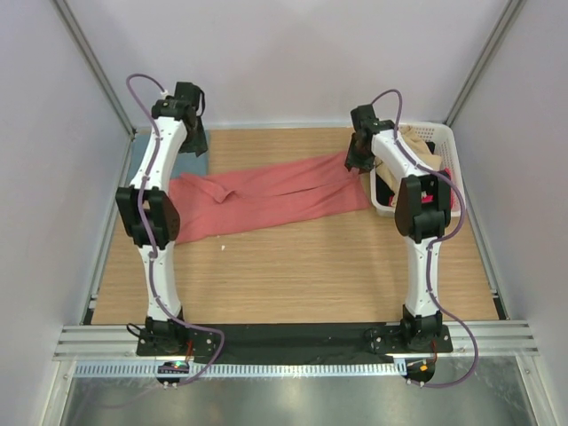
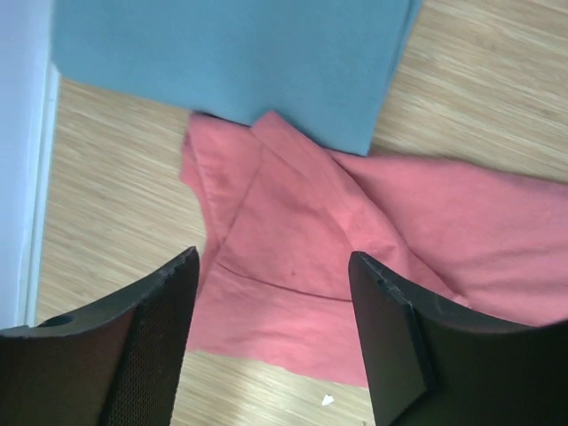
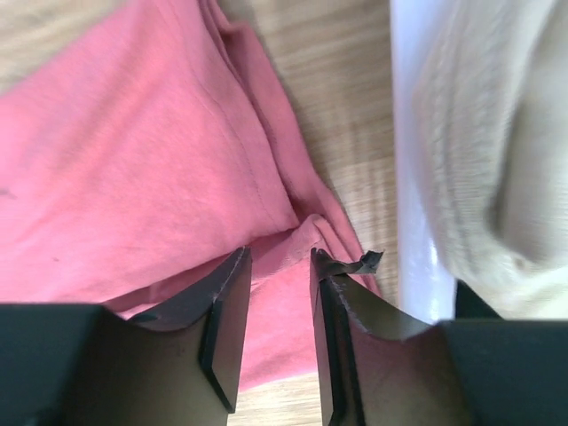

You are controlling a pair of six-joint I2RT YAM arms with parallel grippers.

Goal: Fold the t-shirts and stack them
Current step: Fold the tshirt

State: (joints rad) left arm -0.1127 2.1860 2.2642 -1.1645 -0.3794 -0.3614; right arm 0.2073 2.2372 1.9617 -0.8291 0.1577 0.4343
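White basket, cream cloth, wooden table

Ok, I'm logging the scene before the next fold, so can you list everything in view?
salmon-red t-shirt: one, salmon-red, stretched out left to right across the far half of the table
teal-blue t-shirt: one, dusty teal-blue, flat at the far left corner, its edge lying under the red shirt's end
basket: one, white, far right edge of the table
cream cloth: one, cream, inside the basket
white scrap: one, white, on the wood just near the red shirt
table: one, light wood
left gripper: one, black, open wide above the red shirt's left end
right gripper: one, black, narrowly open over the red shirt's right end, beside the basket
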